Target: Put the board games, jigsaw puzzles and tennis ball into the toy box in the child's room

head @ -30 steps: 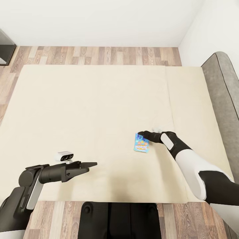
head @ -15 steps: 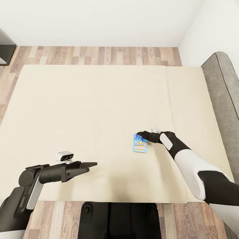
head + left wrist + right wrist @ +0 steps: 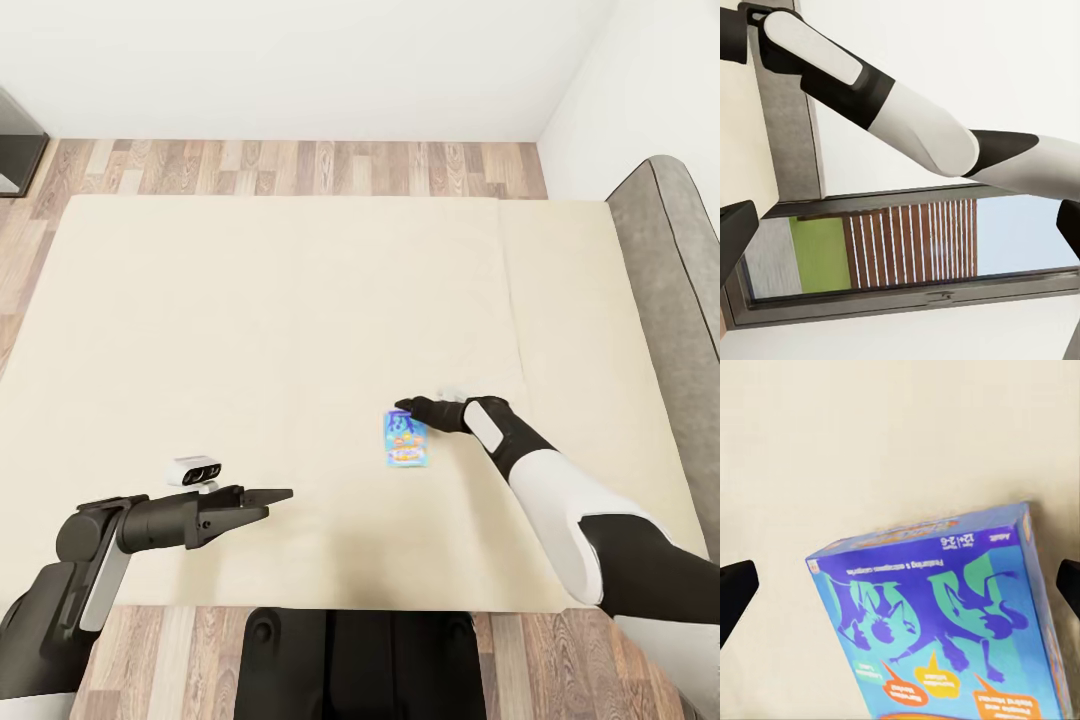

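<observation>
Fingertips of your right gripper (image 3: 405, 409) stand spread wide, gripping nothing, just over the far edge of the small blue board game (image 3: 404, 440) lying on the bed (image 3: 250, 300). Its printed lettering is partly legible, upside down, in the right wrist view. Your left gripper (image 3: 272, 496) hovers open and empty, well apart from it.

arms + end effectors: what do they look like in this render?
Both arms pair glossy white shells with black joint segments. The left end effector is black with long tapered fingers and a small white camera module above its wrist. The right end effector is black too. No cables visible.
</observation>
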Tool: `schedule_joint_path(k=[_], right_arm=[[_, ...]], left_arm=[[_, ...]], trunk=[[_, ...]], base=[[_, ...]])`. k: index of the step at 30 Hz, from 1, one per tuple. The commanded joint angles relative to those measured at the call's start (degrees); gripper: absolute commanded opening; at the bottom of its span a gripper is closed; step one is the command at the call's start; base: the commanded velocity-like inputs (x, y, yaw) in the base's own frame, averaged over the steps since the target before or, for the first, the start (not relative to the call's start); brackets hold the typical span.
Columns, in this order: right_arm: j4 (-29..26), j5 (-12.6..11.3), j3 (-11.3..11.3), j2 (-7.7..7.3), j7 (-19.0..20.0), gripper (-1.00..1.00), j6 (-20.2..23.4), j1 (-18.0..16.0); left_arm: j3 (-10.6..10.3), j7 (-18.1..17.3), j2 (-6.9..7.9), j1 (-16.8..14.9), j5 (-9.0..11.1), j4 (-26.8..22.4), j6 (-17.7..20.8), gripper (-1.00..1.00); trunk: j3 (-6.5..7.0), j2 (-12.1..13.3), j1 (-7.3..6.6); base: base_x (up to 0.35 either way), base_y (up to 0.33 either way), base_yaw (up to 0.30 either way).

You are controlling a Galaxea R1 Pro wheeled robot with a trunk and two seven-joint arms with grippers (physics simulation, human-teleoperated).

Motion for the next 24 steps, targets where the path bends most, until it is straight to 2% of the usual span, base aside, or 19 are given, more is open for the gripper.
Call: schedule_joint_path(k=[1, 8, 17, 24], right_arm=[[0.0, -0.1, 0.2, 0.4, 0.0, 1.0, 0.3, 0.0], [0.0, -0.2, 0.1, 1.09, 0.0, 1.0, 0.7, 0.0], [0.0, -0.2, 0.1, 0.98, -0.2, 1.0, 4.2, 0.0], [0.0, -0.1, 0.1, 1.05, -0.2, 1.0, 4.8, 0.0]], left_arm=[[0.0, -0.2, 0.06, 0.0, 0.0, 0.0, 0.6, 1.0], [0.0, -0.2, 0.25, 0.0, 0.0, 0.0, 0.6, 1.0], [0.0, -0.2, 0.19, 0.0, 0.0, 0.0, 0.6, 1.0], [0.0, -0.2, 0.18, 0.0, 0.0, 0.0, 0.6, 1.0]], trunk=[[-0.06, -0.1, 0.03], [-0.06, -0.1, 0.03], [-0.06, -0.1, 0.03], [-0.06, -0.1, 0.03]], base=[[0.0, 0.0, 0.0], [0.0, 0.0, 0.0], [0.0, 0.0, 0.0], [0.0, 0.0, 0.0]])
